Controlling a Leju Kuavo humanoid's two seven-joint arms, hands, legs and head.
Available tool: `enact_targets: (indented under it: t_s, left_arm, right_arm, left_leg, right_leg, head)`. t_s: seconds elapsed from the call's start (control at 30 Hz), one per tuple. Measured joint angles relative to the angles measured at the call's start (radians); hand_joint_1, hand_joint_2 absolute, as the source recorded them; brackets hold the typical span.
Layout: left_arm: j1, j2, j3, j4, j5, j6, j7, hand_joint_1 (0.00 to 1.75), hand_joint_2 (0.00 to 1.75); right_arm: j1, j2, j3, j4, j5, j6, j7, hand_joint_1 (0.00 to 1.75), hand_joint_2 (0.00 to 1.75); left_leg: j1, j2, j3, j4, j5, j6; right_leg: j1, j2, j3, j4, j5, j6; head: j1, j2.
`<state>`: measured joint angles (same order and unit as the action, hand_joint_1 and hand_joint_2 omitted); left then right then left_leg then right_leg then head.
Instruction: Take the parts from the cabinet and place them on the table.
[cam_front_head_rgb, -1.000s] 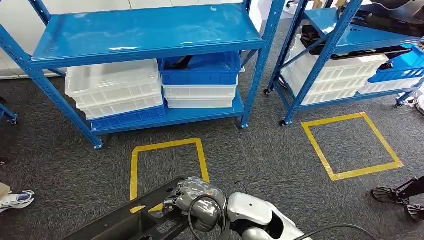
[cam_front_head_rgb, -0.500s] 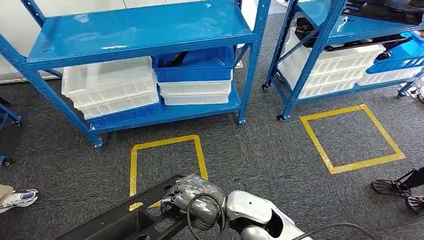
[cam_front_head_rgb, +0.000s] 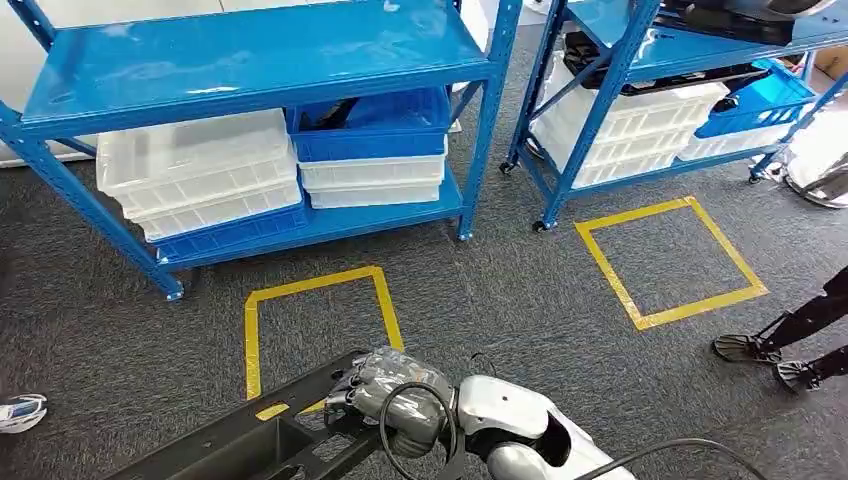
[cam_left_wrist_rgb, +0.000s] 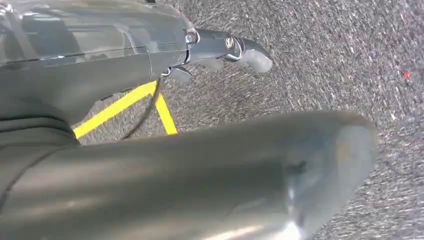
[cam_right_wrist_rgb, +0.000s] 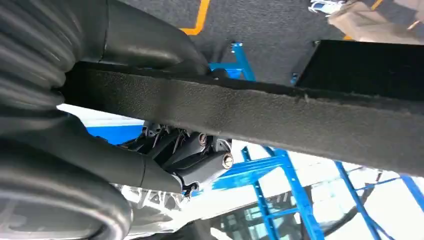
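Head view: your right hand (cam_front_head_rgb: 385, 390), under its grey ribbed cover, sits low in the frame with its fingers wrapped over the upper edge of a long black moulded plastic part (cam_front_head_rgb: 250, 440), which runs from the hand down toward the lower left corner. The part hangs above the dark grey carpet (cam_front_head_rgb: 520, 290), partly over a yellow tape square (cam_front_head_rgb: 315, 320) marked on the floor in front of the nearer blue steel shelving unit (cam_front_head_rgb: 250, 55).

On that unit's lower shelf you see stacked translucent white plastic crates (cam_front_head_rgb: 200, 175) to the left, and a blue plastic bin (cam_front_head_rgb: 370, 130) resting on two more white crates (cam_front_head_rgb: 372, 180) to the right. A second blue rack (cam_front_head_rgb: 600, 100), on castors, stands to the right with its own white crates (cam_front_head_rgb: 640, 130), and a second yellow tape square (cam_front_head_rgb: 672, 262) lies before it. A robot's dark feet (cam_front_head_rgb: 770, 360) show at the right edge, and a light sneaker (cam_front_head_rgb: 20, 412) at the left edge.

Right wrist view: the right hand (cam_right_wrist_rgb: 100, 125) holds the black part (cam_right_wrist_rgb: 250, 115) firmly, thick thumb on one face and darker fingers (cam_right_wrist_rgb: 200, 160) curled against the other, clamping its textured rim.

Left wrist view: your left hand (cam_left_wrist_rgb: 150, 100) hangs over the carpet near a strip of yellow tape (cam_left_wrist_rgb: 125, 105). One finger (cam_left_wrist_rgb: 240, 50) extends straight and nothing is seen in the hand; how far the remaining fingers are spread cannot be told.
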<state>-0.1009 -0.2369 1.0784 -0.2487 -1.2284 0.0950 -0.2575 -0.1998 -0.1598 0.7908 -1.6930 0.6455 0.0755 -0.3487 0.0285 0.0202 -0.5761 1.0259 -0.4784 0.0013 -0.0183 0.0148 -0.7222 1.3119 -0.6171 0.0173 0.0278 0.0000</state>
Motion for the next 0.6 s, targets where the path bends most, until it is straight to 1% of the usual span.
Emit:
enact_targets:
  t_s: [0.03, 0.07, 0.1, 0.13, 0.17, 0.2, 0.23, 0.27, 0.3, 0.33, 0.37, 0.4, 0.43, 0.47, 0.5, 0.53, 0.57, 0.6]
  left_arm:
    - [0.000, 0.000, 0.000, 0.000, -0.001, 0.001, 0.000, 0.00, 0.00]
    - [0.000, 0.000, 0.000, 0.000, -0.002, 0.002, 0.000, 0.00, 0.00]
    - [-0.001, 0.000, 0.000, 0.000, -0.003, 0.002, -0.001, 0.00, 0.00]
    - [-0.001, 0.000, 0.000, 0.000, -0.005, 0.002, -0.001, 0.00, 0.00]
    - [-0.002, 0.000, 0.000, 0.000, -0.005, 0.002, -0.002, 0.00, 0.00]
    - [-0.002, 0.000, 0.000, 0.000, -0.005, 0.002, -0.002, 0.00, 0.00]
    - [-0.001, 0.000, 0.000, 0.000, -0.005, 0.003, -0.003, 0.00, 0.00]
    - [-0.001, 0.001, 0.000, 0.000, -0.005, 0.005, -0.003, 0.00, 0.00]
    - [-0.003, 0.001, 0.000, 0.000, -0.005, 0.005, -0.003, 0.00, 0.00]
    - [-0.005, 0.001, 0.000, 0.000, -0.005, 0.005, -0.004, 0.00, 0.00]
    - [-0.007, 0.003, 0.000, 0.000, -0.005, 0.005, -0.004, 0.00, 0.00]
    - [-0.007, 0.004, 0.000, 0.000, -0.005, 0.004, -0.006, 0.00, 0.00]
    - [-0.006, 0.005, 0.000, 0.000, -0.005, 0.004, -0.006, 0.00, 0.00]
    - [-0.005, 0.005, 0.000, 0.000, -0.005, 0.004, -0.006, 0.00, 0.00]
    - [-0.003, 0.006, 0.000, 0.000, -0.005, 0.004, -0.006, 0.00, 0.00]
    - [-0.003, 0.008, 0.000, 0.000, -0.005, 0.004, -0.006, 0.00, 0.00]
    - [-0.003, 0.010, 0.000, 0.000, -0.005, 0.004, -0.006, 0.00, 0.00]
    - [-0.004, 0.012, 0.000, 0.000, -0.005, 0.004, -0.007, 0.00, 0.00]
  right_arm:
    - [0.000, -0.002, 0.001, 0.001, -0.001, 0.000, 0.000, 1.75, 1.75]
    - [0.000, -0.003, 0.002, 0.001, -0.003, -0.001, 0.000, 1.75, 1.75]
    - [0.000, -0.004, 0.002, 0.001, -0.004, -0.002, 0.000, 1.75, 1.75]
    - [-0.001, -0.005, 0.002, 0.001, -0.005, -0.002, 0.000, 1.75, 1.75]
    - [-0.002, -0.006, 0.001, 0.001, -0.006, -0.004, 0.000, 1.75, 1.75]
    - [-0.005, -0.006, 0.002, 0.001, -0.007, -0.004, 0.000, 1.75, 1.75]
    - [-0.008, -0.007, 0.002, 0.001, -0.008, -0.005, 0.000, 1.75, 1.75]
    - [-0.005, -0.008, 0.001, 0.001, -0.009, -0.006, 0.000, 1.75, 1.75]
    - [-0.004, -0.010, 0.002, 0.001, -0.009, -0.006, 0.000, 1.75, 1.75]
    - [-0.005, -0.012, 0.002, 0.000, -0.009, -0.007, -0.001, 1.75, 1.75]
    - [-0.006, -0.013, 0.001, 0.000, -0.010, -0.008, -0.001, 1.75, 1.75]
    - [-0.010, -0.015, 0.001, 0.000, -0.011, -0.009, -0.002, 1.75, 1.75]
    - [-0.012, -0.015, 0.002, 0.000, -0.011, -0.011, -0.002, 1.75, 1.75]
    - [-0.012, -0.015, 0.003, 0.000, -0.012, -0.012, -0.002, 1.75, 1.75]
    - [-0.012, -0.015, 0.003, 0.001, -0.013, -0.013, -0.002, 1.75, 1.75]
    - [-0.012, -0.016, 0.003, 0.001, -0.013, -0.014, -0.002, 1.75, 1.75]
    - [-0.012, -0.017, 0.003, 0.001, -0.013, -0.014, -0.002, 1.75, 1.75]
    - [-0.012, -0.021, 0.003, 0.001, -0.014, -0.016, -0.002, 1.75, 1.75]
  left_leg:
    - [0.000, 0.011, 0.000, 0.000, 0.000, 0.000]
    - [0.000, 0.021, 0.000, 0.000, 0.000, 0.000]
    - [0.000, 0.031, 0.001, 0.001, 0.000, 0.000]
    - [0.001, 0.039, 0.003, 0.001, -0.001, -0.002]
    - [-0.001, 0.046, 0.004, 0.002, -0.002, -0.004]
    - [-0.010, 0.053, 0.000, 0.006, -0.003, -0.011]
    - [-0.012, 0.062, -0.002, 0.006, -0.002, -0.015]
    - [-0.016, 0.071, 0.000, 0.004, -0.001, -0.018]
    - [-0.013, 0.083, 0.002, 0.001, 0.001, -0.022]
    - [-0.009, 0.089, 0.003, 0.002, -0.002, -0.029]
    - [-0.003, 0.054, -0.001, 0.015, -0.019, -0.036]
    - [-0.003, 0.020, -0.017, 0.055, -0.052, -0.034]
    - [-0.004, -0.003, -0.049, 0.137, -0.099, -0.034]
    - [-0.007, -0.014, -0.085, 0.221, -0.136, -0.034]
    - [-0.008, -0.019, -0.116, 0.293, -0.160, -0.034]
    - [-0.008, -0.019, -0.128, 0.319, -0.158, -0.033]
    - [-0.008, -0.019, -0.117, 0.299, -0.136, -0.032]
    - [-0.008, -0.020, -0.086, 0.236, -0.096, -0.029]
  right_leg:
    - [-0.001, -0.001, -0.007, 0.016, 0.007, 0.001]
    - [-0.002, -0.004, 0.013, -0.017, 0.035, 0.001]
    - [-0.002, -0.011, 0.052, -0.093, 0.079, 0.000]
    - [-0.002, -0.025, 0.099, -0.184, 0.122, -0.001]
    - [0.000, -0.065, 0.139, -0.264, 0.149, -0.003]
    - [0.016, -0.087, 0.148, -0.288, 0.135, 0.000]
    - [0.014, -0.082, 0.143, -0.288, 0.134, -0.004]
    - [0.014, -0.069, 0.138, -0.288, 0.135, -0.007]
    - [0.015, -0.060, 0.135, -0.287, 0.137, -0.010]
    - [0.013, -0.049, 0.134, -0.291, 0.142, -0.020]
    - [0.005, -0.042, 0.136, -0.294, 0.147, -0.029]
    - [0.005, -0.034, 0.134, -0.294, 0.149, -0.038]
    - [0.006, -0.025, 0.134, -0.294, 0.150, -0.046]
    - [0.007, -0.015, 0.133, -0.294, 0.151, -0.048]
    - [0.009, -0.002, 0.131, -0.294, 0.153, -0.050]
    - [0.011, 0.010, 0.130, -0.293, 0.154, -0.051]
    - [0.012, 0.022, 0.130, -0.293, 0.155, -0.051]
    - [0.012, 0.036, 0.131, -0.292, 0.155, -0.051]
  head:
    - [0.000, 0.000]
    - [0.000, 0.000]
    - [0.000, 0.000]
    - [0.000, 0.000]
    - [0.001, 0.000]
    - [0.003, 0.000]
    - [0.003, 0.000]
    - [0.000, 0.000]
    - [0.000, 0.000]
    - [0.000, 0.000]
    - [0.000, 0.000]
    - [0.000, 0.000]
    - [-0.001, 0.000]
    - [-0.001, 0.000]
    - [-0.001, 0.000]
    - [-0.001, 0.000]
    - [-0.001, 0.000]
    - [-0.001, 0.000]
